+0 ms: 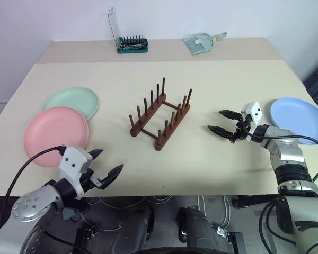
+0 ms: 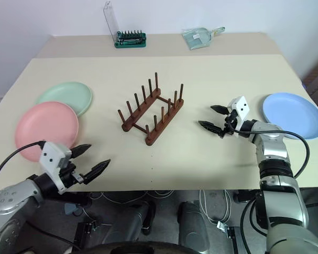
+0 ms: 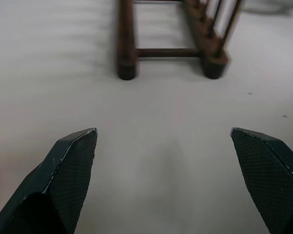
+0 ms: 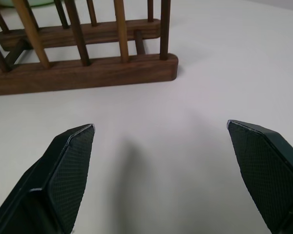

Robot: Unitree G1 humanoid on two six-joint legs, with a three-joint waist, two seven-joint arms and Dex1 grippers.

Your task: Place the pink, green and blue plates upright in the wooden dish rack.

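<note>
The dark wooden dish rack (image 1: pixel 160 117) stands empty at the table's middle. A pink plate (image 1: pixel 56 135) lies flat at the left, overlapping the green plate (image 1: pixel 73 101) behind it. At the right edge the blue plate (image 1: pixel 299 119) lies flat. My left gripper (image 1: pixel 107 164) hangs open over the table's front edge, just right of the pink plate, pointing toward the rack. My right gripper (image 1: pixel 220 121) is open and empty between the rack and the blue plate, its fingers aimed at the rack (image 4: pixel 88 68).
A green-based case of screwdriver bits (image 1: pixel 131 44) with a clear lid stands at the back of the table. A clear plastic item (image 1: pixel 200 41) lies to its right. Bare table surface (image 1: pixel 116 74) surrounds the rack on all sides.
</note>
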